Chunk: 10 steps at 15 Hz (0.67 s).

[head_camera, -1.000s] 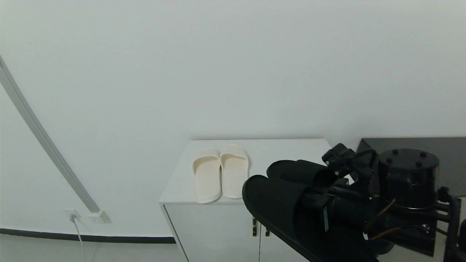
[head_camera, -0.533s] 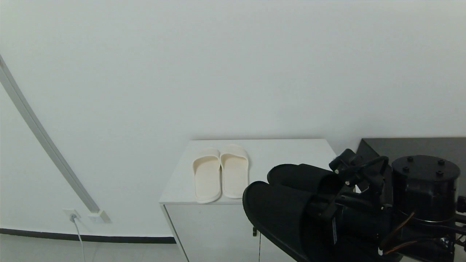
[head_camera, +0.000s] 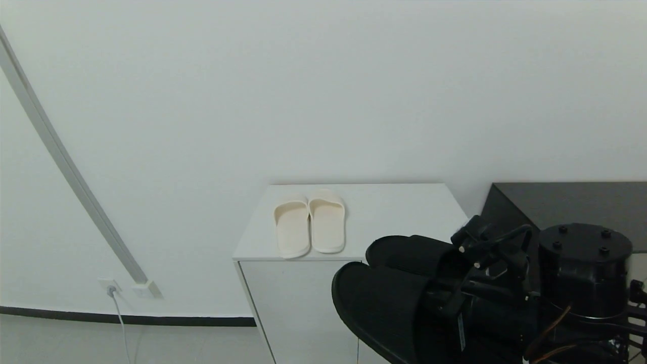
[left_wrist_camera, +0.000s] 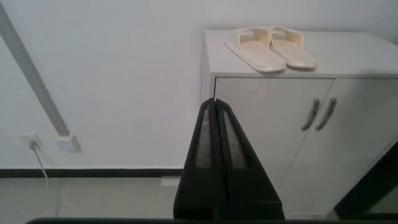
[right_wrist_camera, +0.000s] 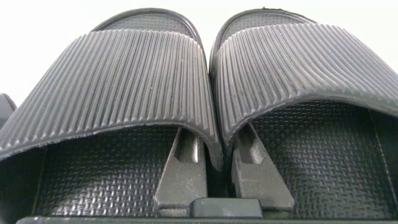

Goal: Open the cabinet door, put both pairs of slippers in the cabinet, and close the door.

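Your right gripper [right_wrist_camera: 217,174] holds the pair of black slippers [head_camera: 394,283] in the air, in front of the white cabinet [head_camera: 404,207] and towards its right side. One finger [right_wrist_camera: 181,177] sits under each ribbed strap, and the two fingers are nearly closed, pinching the slippers' adjoining inner edges between them. The black pair lies side by side with the toes pointing away from your arm; it appears to be clear of the cabinet, though the head view does not settle how near it is.

The pair of cream slippers [head_camera: 310,225] rests on the cabinet top, near the front left corner, the two touching along their sides. Both cabinet doors [left_wrist_camera: 267,137] are closed, with their two handles [left_wrist_camera: 318,114] side by side at the centre seam.

Your left gripper [left_wrist_camera: 215,143] is low and to the left of the cabinet, its fingers pressed together with nothing between them
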{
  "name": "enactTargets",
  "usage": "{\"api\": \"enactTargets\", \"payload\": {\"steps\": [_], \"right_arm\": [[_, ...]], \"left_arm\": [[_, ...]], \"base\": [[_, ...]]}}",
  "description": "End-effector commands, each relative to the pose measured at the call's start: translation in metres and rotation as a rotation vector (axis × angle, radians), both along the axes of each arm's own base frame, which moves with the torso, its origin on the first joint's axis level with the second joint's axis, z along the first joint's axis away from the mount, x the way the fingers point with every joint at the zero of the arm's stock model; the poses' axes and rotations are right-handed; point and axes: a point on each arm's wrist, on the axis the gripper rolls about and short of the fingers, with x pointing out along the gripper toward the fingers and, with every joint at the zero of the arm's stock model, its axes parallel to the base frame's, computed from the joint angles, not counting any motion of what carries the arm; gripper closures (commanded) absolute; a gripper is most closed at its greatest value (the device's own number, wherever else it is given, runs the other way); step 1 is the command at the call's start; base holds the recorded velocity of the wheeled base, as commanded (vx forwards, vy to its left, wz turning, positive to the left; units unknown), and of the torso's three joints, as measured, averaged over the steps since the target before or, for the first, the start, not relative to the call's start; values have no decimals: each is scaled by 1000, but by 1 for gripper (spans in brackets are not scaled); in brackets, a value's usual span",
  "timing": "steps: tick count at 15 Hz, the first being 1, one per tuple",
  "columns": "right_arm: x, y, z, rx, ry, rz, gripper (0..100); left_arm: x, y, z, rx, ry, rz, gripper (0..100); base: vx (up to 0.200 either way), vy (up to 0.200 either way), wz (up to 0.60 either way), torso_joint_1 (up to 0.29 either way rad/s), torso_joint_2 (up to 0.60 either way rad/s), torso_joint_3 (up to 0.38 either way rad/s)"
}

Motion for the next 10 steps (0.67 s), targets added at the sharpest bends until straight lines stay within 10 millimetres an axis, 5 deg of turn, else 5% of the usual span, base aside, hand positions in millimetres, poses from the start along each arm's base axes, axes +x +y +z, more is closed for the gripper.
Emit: {"api": "enactTargets", "payload": {"steps": [1, 10], "right_arm": [[0, 0, -1, -2, 2, 1, 100], [-2, -3, -5, -12, 0, 5, 100]], "left_arm": [[0, 0, 0, 0, 0, 2, 100], [0, 0, 0, -2, 0, 2, 100]], "base": [[-200, 0, 0, -2, 2, -7], [-22, 0, 0, 1, 0, 1]]}}
